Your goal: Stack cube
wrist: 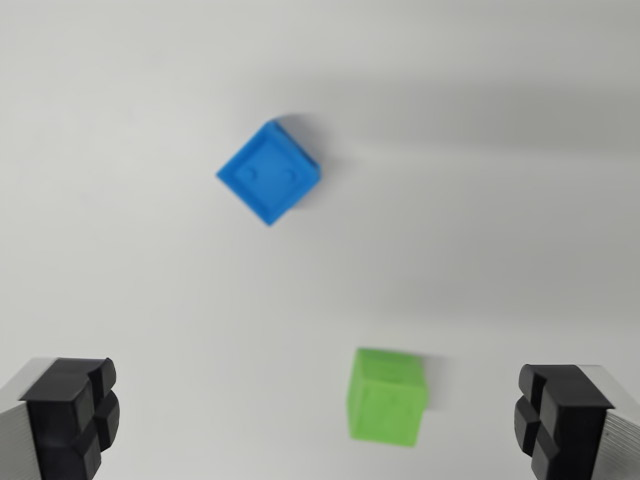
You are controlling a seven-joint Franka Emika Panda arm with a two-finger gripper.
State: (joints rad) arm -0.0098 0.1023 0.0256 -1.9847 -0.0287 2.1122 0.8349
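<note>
Single wrist cam, looking straight down at the white table (120, 250) from some height. Both fingertips (72, 415) frame the bottom corners. Blue cube (268, 171) sits upper centre, green cube (387, 396) low between the fingers. Slightly soft focus. No second view.

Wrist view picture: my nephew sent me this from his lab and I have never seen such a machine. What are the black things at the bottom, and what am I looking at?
This picture comes from a camera mounted on a robot arm's wrist, looking down at a plain white surface. The two black padded pieces in the bottom corners are the fingers of the arm's claw. They stand wide apart, so the claw is open and holds nothing. Two small cubes lie on the surface, apart from each other: a blue cube farther up, and a green cube between the fingers, nearer the right one. Neither is touched yet.
</note>
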